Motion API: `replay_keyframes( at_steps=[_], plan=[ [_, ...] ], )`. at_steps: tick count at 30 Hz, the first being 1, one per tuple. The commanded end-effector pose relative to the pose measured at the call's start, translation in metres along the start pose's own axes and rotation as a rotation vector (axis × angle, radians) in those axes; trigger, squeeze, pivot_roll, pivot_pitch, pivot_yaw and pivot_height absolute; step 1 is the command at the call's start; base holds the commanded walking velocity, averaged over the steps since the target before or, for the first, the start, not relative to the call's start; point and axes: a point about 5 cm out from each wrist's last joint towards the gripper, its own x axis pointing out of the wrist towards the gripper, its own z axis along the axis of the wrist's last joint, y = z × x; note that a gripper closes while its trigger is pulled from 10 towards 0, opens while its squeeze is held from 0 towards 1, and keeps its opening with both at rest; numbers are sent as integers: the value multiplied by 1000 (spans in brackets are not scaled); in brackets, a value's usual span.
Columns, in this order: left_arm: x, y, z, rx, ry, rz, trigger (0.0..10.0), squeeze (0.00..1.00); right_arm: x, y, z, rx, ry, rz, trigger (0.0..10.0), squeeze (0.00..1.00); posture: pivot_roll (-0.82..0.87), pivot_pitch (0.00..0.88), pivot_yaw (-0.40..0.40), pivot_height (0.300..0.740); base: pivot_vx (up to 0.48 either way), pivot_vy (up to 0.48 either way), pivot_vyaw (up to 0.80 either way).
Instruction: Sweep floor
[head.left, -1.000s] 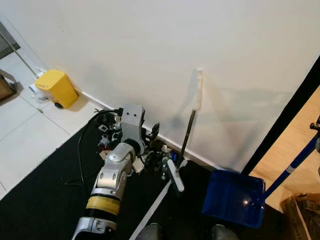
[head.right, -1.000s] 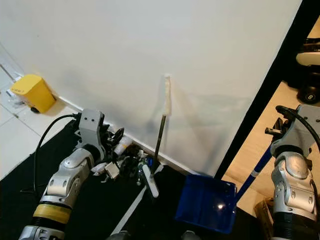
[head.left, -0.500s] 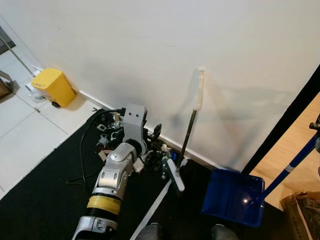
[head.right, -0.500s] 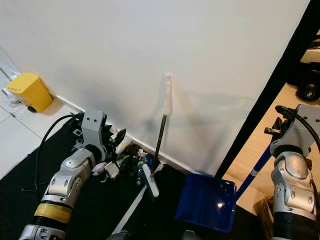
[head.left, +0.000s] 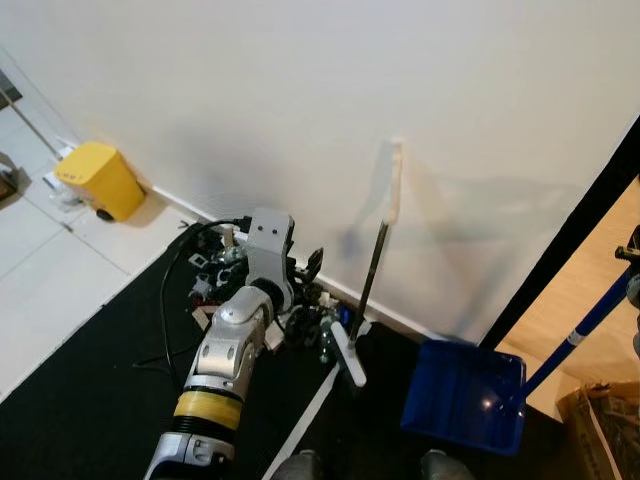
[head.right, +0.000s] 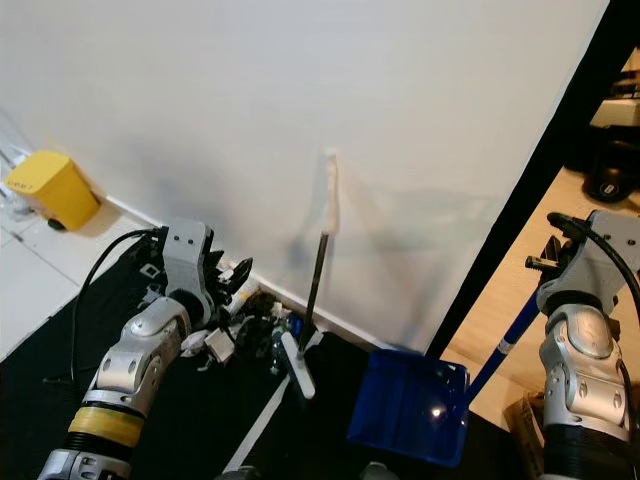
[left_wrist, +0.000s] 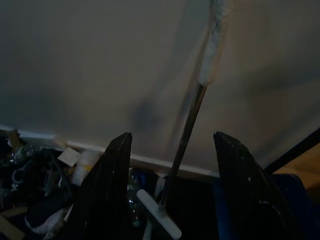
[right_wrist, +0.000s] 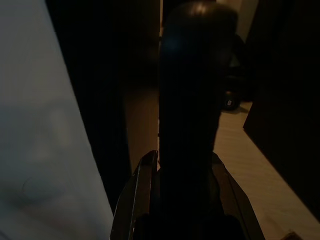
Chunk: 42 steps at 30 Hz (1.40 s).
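Observation:
A broom (head.left: 371, 268) leans upright against the white wall, its white head (head.left: 348, 357) on the black mat. My left gripper (left_wrist: 172, 135) is open, low by the wall just left of the broom, with the shaft seen between its fingers (left_wrist: 114, 180) at a distance. A pile of rubbish (head.left: 305, 318) lies under it by the skirting. A blue dustpan (head.left: 465, 395) rests on the mat to the right. Its long blue handle (head.right: 515, 335) rises to my right gripper (head.right: 548, 262), which is shut on it.
A yellow bin (head.left: 98, 180) stands by the wall at far left on white tiles (head.left: 40, 270). A black cable (head.left: 165, 300) loops over the black mat (head.left: 80, 400). A white strip (head.left: 300, 420) crosses the mat. Wooden floor (head.left: 580, 290) and a cardboard box (head.left: 600, 425) lie right.
The camera has shifted a little. The left arm, the broom and the dustpan keep their places relative to each other.

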Motion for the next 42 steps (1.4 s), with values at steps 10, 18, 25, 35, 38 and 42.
replay_keyframes(
  at_steps=[10, 18, 25, 35, 38, 42],
  plan=[
    [-2, 6, -5, 15, 21, 11, 10000, 0, 2, -3, 6, 28, -33, -11, 10000, 0, 17, 109, 85, 740, 474, 0, -773],
    [-2, 6, -5, 8, 22, 12, 10000, 0, 2, -4, 6, 15, -35, -14, 10000, 0, 19, 108, 84, 740, 346, 0, -167],
    [-2, 2, -7, -8, 37, -15, 10000, 0, 3, -3, 5, 11, -32, -16, 10000, 0, 19, 105, 83, 740, 39, 0, 0],
    [-1, -3, -8, -23, 39, -39, 10000, 0, 3, -5, 6, 5, -37, -24, 10000, 0, 17, 98, 84, 740, 0, 0, 0],
    [-1, -4, -8, -4, 40, -46, 10000, 0, 4, -5, 6, 4, -38, -25, 10000, 0, 16, 97, 85, 740, 0, 0, 0],
    [-1, -4, -9, 7, 41, -47, 10000, 0, 4, -5, 6, 2, -39, -27, 10000, 0, 16, 96, 85, 740, 0, 0, 0]
  ],
)
